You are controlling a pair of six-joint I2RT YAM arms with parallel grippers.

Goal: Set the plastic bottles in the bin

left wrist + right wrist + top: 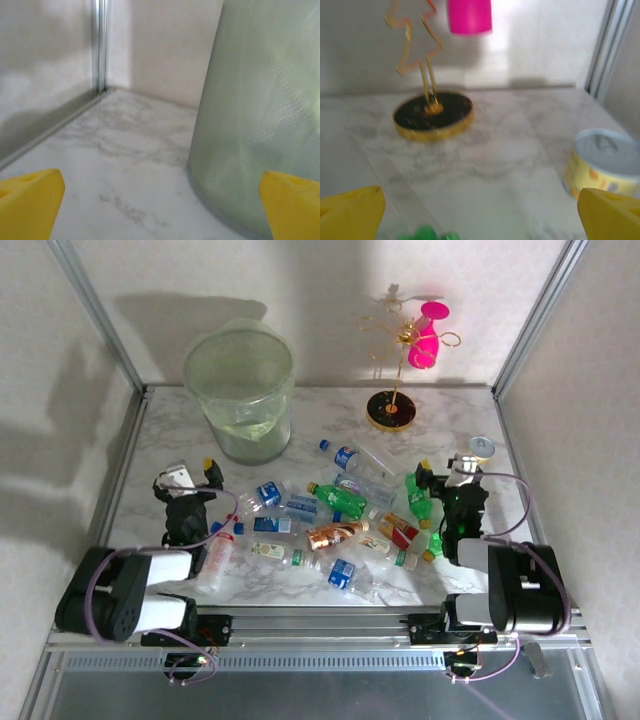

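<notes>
Several plastic bottles lie in a loose heap mid-table: a green one (338,500), a copper-brown one (335,534), and a clear one with a blue label (350,458). The bin (240,390), a pale-green translucent bucket with a liner, stands at the back left. Its wall (265,115) rises close on the right in the left wrist view. My left gripper (195,472) (160,210) is open over bare marble, just left of the heap and in front of the bin. My right gripper (444,468) (480,212) is open at the heap's right end, with a green bottle's base (425,234) just below it.
A gold wire stand on a black base (391,410) (433,116) carries a pink cup (428,335) (469,15) at the back. A short can (481,447) (602,162) stands by my right gripper. Metal rails and walls edge the table (160,440).
</notes>
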